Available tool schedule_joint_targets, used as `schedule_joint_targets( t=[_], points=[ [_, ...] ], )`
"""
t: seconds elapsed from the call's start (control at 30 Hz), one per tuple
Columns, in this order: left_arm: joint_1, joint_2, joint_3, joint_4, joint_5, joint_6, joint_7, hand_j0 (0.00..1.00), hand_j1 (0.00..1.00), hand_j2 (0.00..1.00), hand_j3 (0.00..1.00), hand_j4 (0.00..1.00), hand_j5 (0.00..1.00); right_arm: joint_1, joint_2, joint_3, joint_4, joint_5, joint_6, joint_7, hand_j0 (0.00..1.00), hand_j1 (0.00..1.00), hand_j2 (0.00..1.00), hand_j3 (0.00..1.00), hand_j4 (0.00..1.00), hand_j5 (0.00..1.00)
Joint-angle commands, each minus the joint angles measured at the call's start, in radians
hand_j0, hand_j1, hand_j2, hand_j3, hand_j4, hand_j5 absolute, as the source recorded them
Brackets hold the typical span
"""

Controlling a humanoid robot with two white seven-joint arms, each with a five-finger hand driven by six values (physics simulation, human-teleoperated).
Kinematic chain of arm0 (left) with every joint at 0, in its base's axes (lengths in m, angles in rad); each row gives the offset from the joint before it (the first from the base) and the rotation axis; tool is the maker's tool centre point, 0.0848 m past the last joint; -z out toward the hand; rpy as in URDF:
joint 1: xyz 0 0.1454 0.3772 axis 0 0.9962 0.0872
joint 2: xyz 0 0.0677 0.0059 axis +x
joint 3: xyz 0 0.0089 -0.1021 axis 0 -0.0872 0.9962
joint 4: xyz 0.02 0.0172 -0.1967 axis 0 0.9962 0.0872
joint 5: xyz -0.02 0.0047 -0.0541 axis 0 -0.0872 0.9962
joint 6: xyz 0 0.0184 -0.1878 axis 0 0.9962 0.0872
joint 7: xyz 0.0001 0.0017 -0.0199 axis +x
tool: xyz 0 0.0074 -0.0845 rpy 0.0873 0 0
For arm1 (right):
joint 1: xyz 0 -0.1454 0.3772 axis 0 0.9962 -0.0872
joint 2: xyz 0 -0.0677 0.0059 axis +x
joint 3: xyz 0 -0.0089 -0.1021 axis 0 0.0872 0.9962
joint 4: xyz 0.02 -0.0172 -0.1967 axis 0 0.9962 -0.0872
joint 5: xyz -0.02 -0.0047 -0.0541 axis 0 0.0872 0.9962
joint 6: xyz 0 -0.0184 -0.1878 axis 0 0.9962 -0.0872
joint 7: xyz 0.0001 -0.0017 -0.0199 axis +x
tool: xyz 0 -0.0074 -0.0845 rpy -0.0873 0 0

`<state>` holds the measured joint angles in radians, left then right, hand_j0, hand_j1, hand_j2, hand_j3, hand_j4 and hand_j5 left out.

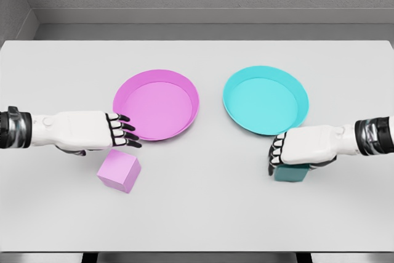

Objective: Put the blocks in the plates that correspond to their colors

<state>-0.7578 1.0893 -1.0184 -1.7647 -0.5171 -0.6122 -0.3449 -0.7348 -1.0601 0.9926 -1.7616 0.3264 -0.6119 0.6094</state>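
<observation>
A pink block (119,171) lies on the table in front of the pink plate (184,93). My left hand (122,132) hovers just above and behind the block, fingers spread, holding nothing. The teal block (291,173) sits below the cyan plate (295,93), mostly covered by my right hand (277,154). That hand's fingers curl down over the block's left side and top, wrapping it.
The two plates sit side by side at the middle of the white table (197,214). The table's near edge runs along the bottom of the view, and a grey wall stands behind its far edge.
</observation>
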Motion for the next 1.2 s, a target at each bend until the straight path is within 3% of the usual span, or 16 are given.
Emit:
schedule_joint_targets(
  t=[0.0,0.17,0.4,0.67,0.8,0.9,0.93,0.97,1.17],
  points=[
    [0.002,-0.005,-0.003,0.001,0.011,0.001,-0.002,1.00,1.00,1.00,1.00,1.00,1.00,0.000,0.002,-0.026,0.001,-0.007,0.001,0.001,0.63,0.63,0.63,0.63,0.63,0.63],
    [0.000,-0.049,-0.037,-0.001,0.011,0.001,-0.029,1.00,1.00,1.00,1.00,1.00,1.00,0.003,0.005,-0.048,0.002,-0.021,0.001,0.001,0.63,0.63,0.63,0.63,0.63,0.63],
    [0.000,-0.049,-0.052,-0.001,0.011,0.001,-0.040,1.00,1.00,1.00,1.00,1.00,1.00,0.006,0.017,-0.183,0.040,-0.144,0.001,0.001,0.65,0.65,0.65,0.65,0.65,0.65],
    [0.002,-0.055,-0.058,-0.001,0.011,0.001,-0.042,1.00,1.00,1.00,1.00,1.00,1.00,-0.006,0.157,-0.351,0.313,-0.274,0.001,0.001,0.67,0.67,0.67,0.67,0.67,0.67],
    [0.005,-0.057,-0.065,-0.001,0.011,0.001,-0.060,1.00,1.00,1.00,1.00,1.00,1.00,-0.006,0.207,-0.408,0.366,-0.273,0.001,0.001,0.67,0.67,0.67,0.67,0.67,0.67],
    [0.006,-0.055,-0.065,-0.001,0.011,0.001,-0.062,1.00,1.00,1.00,1.00,1.00,1.00,-0.008,0.256,-0.407,0.366,-0.262,0.001,0.001,0.76,0.76,0.76,0.76,0.76,0.76],
    [0.006,-0.055,-0.065,-0.001,0.011,0.001,-0.063,1.00,1.00,1.00,1.00,1.00,1.00,-0.008,0.262,-0.407,0.366,-0.262,0.001,0.001,0.94,0.94,0.94,0.94,0.94,0.94],
    [0.006,-0.055,-0.065,-0.001,0.011,0.001,-0.063,1.00,1.00,1.00,1.00,1.00,1.00,-0.008,0.265,-0.407,0.366,-0.257,0.001,0.001,1.00,1.00,1.00,1.00,1.00,1.00],
    [0.006,-0.065,-0.065,-0.001,0.011,0.001,-0.063,1.00,1.00,1.00,1.00,1.00,1.00,-0.003,0.256,-0.422,0.366,-0.251,0.001,0.001,1.00,1.00,1.00,1.00,1.00,1.00]
  ],
)
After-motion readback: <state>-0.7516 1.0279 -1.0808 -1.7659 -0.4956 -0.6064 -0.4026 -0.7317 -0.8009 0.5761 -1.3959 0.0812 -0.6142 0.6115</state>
